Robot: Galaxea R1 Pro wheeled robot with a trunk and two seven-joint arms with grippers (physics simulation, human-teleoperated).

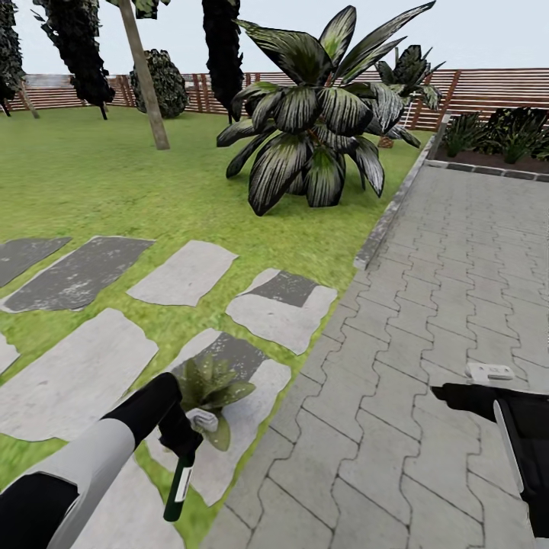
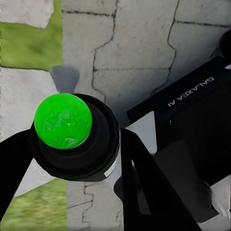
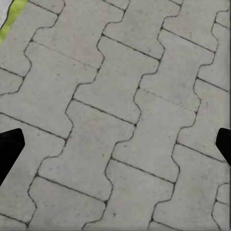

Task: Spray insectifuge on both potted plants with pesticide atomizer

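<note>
Left end effector (image 1: 181,446) is clenched on the pesticide atomizer (image 1: 180,486), which hangs just beside a potted plant (image 1: 207,387) sitting on a stepping stone (image 1: 229,427). In the left wrist view the bottle's cap (image 2: 62,120) reads bright green, gripped between dark fingers (image 2: 144,187). Judged step: spraying this first plant. Nozzle direction can't be told, so next move calls for aiming it at the leaves, then finding the second plant. Right end effector (image 1: 457,396) hovers released and empty over grey paving (image 3: 120,120), fingertips (image 3: 9,149) wide apart.
</note>
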